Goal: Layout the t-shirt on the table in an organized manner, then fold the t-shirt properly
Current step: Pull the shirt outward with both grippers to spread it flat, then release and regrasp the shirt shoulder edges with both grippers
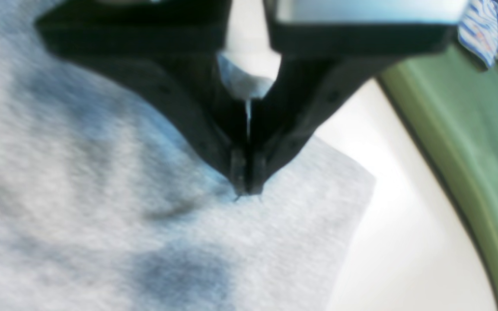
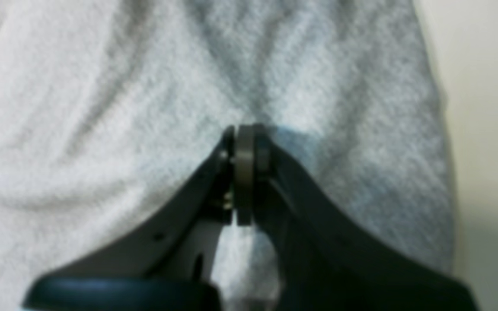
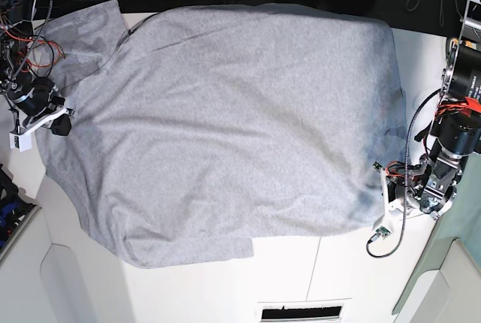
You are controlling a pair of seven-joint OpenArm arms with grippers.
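Observation:
The light grey t-shirt lies spread wide over the white table, plain side up, with one sleeve at the back left. My left gripper is shut, pinching a fold of the shirt near its corner; in the base view it sits at the shirt's right edge. At the shirt's left edge, my right gripper is shut on the fabric too, and creases fan out from its tips. In the base view the right gripper rests on that edge.
A green cloth-covered edge runs along the table beside the left arm, with a blue-striped cloth beyond it. A dark seam and a vent slot mark the front of the table. Pale grey panels stand at the front left.

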